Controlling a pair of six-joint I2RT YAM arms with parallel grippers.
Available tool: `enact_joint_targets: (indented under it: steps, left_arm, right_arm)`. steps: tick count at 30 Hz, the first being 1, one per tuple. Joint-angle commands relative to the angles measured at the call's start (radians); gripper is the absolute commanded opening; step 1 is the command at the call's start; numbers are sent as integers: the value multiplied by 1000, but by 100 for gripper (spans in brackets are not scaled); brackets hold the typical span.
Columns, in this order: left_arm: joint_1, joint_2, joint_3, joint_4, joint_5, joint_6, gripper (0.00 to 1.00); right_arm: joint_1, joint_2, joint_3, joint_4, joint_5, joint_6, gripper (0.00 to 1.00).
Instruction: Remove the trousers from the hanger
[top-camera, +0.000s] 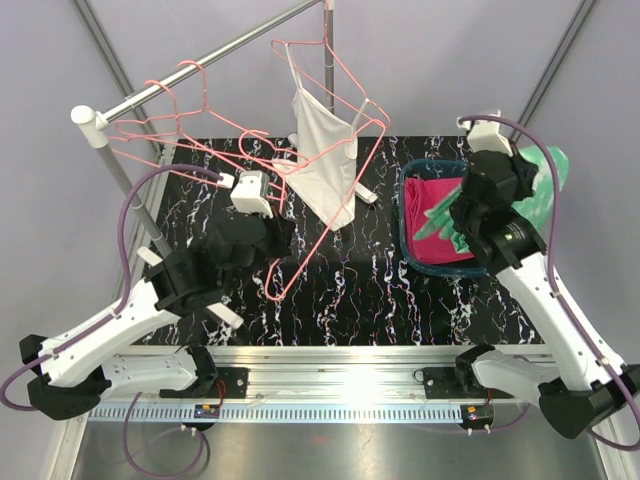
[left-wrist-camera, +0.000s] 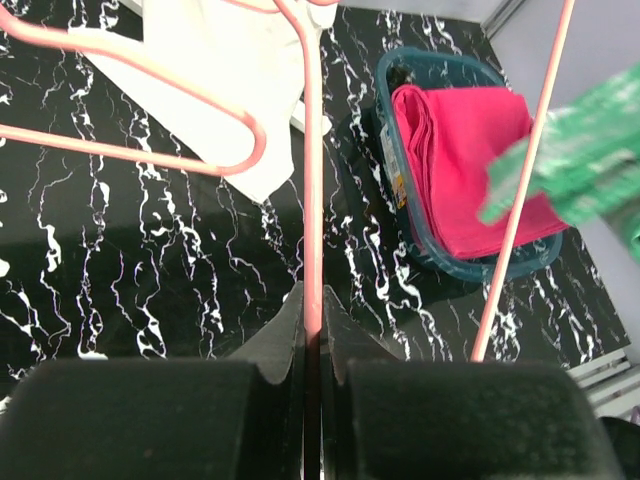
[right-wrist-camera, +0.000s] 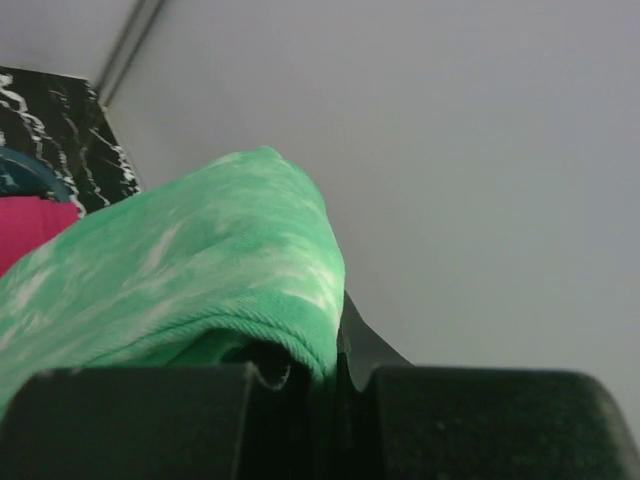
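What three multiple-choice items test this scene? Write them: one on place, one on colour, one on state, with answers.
1. Where do the pink trousers lie? A in the basket; B on the rail; C on the floor.
2. What colour is the cloth in the right gripper? A black; B green and white; C plain white.
3. How is the left gripper? A wide open; B shut on a hanger; C shut on the tank top.
Answers: 1 A, pink folds fill the teal basket. 2 B, mottled green cloth drapes over it. 3 B, it pinches the pink wire.
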Motion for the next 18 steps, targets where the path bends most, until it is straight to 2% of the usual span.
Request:
enact_joint_targets:
  steps: [1, 3, 7, 12, 14, 18]
  left_arm:
    - [1, -19, -27, 28, 35, 26, 0]
    - [1, -28, -50, 36, 45, 27, 0]
    - [-1, -31, -75, 42, 56, 33, 0]
    - [-1, -37, -87, 48, 76, 43, 0]
    - [1, -42, -90, 56, 85, 46, 0]
    - [-1, -45, -95, 58, 111, 46, 0]
  right_arm:
    - [-37, -85, 4, 108, 117, 2, 0]
    - [-37, -114, 6, 82, 134, 27, 0]
    - [-39, -131, 35, -103, 149, 135, 0]
    - [-37, -116, -71, -62, 166, 97, 0]
    - [-39, -75, -71, -128, 152, 184, 0]
    - [-53, 33, -59, -139, 134, 270, 0]
